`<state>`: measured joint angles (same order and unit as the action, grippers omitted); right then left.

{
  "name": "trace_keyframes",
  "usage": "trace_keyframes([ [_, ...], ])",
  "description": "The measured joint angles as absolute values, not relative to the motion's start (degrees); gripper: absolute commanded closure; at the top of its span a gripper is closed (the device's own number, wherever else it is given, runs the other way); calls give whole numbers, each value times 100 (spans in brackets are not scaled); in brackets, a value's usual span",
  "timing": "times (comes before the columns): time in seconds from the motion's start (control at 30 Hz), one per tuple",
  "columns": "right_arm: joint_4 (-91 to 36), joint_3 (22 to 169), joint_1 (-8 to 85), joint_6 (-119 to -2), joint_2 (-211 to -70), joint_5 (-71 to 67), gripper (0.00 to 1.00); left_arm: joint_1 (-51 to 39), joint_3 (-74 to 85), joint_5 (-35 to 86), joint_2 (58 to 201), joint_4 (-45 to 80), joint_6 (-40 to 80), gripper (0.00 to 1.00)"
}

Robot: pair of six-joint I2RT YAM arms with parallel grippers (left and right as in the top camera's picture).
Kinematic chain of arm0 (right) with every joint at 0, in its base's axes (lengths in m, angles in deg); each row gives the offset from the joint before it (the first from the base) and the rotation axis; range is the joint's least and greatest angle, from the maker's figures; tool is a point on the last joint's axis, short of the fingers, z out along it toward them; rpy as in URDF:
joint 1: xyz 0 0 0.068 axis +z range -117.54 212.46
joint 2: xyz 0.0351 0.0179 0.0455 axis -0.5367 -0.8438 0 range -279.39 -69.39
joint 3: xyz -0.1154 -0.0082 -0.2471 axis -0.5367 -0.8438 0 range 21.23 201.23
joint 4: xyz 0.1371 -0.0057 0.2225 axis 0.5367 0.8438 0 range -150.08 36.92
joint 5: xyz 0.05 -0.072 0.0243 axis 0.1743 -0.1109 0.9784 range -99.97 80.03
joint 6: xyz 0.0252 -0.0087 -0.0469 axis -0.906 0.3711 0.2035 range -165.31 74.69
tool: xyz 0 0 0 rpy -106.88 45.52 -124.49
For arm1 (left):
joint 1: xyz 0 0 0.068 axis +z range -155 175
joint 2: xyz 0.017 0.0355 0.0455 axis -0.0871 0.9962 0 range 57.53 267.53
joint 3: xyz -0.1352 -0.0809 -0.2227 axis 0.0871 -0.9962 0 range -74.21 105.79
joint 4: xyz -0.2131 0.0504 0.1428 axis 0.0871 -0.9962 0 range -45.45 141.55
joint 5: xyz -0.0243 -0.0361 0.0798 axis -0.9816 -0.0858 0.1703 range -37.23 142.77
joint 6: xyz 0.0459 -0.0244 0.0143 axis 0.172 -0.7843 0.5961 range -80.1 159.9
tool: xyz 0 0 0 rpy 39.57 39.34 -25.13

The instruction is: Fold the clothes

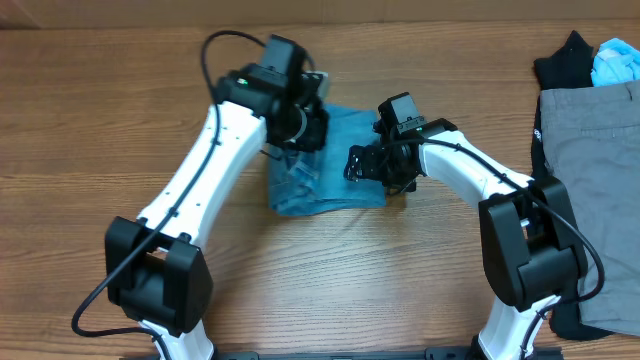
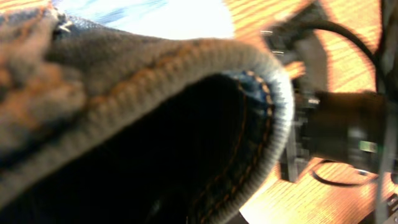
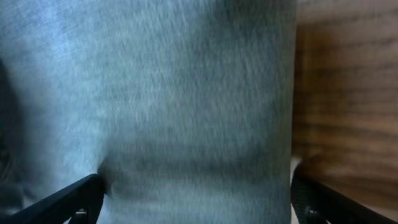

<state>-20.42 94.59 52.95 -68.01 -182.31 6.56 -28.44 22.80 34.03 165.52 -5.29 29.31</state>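
The left pincer is pinched narrow. In the left wrist view a thick, seamed edge of the light blue jeans is bunched right up in front of it and blurred, so it appears to grip the cloth, though its fingertips are hidden. From overhead, the jeans lie as a compact folded bundle on the wooden bench, directly beneath this pincer and spreading out below and to the right of it. The right pincer is at the bundle's right edge, near the left one, and stands wide. In its wrist view the right pincer has its two black fingers spread towards the lower corners, pale denim fills the space ahead of and between them, and bare bench shows beyond the right-hand finger. Well off to the right of both pincers lie grey trousers, with a black garment behind them.
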Motion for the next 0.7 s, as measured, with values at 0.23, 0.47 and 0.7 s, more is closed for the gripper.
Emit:
trace_keyframes([
  [0.23, -2031, 9494, 5273, -6816, -18257, 696, 0, -3183, 2280, 3657, 16552, -430, 2903, 89],
  [0.47, -1806, 9641, 5264, -6812, -18329, 709, 0, -3183, 2280, 3709, 16715, -24, 2835, 88],
  [0.7, -1019, 9999, 4989, -6810, -18485, 748, 0, -3191, 2280, 3414, 17297, 295, 2796, 85],
])
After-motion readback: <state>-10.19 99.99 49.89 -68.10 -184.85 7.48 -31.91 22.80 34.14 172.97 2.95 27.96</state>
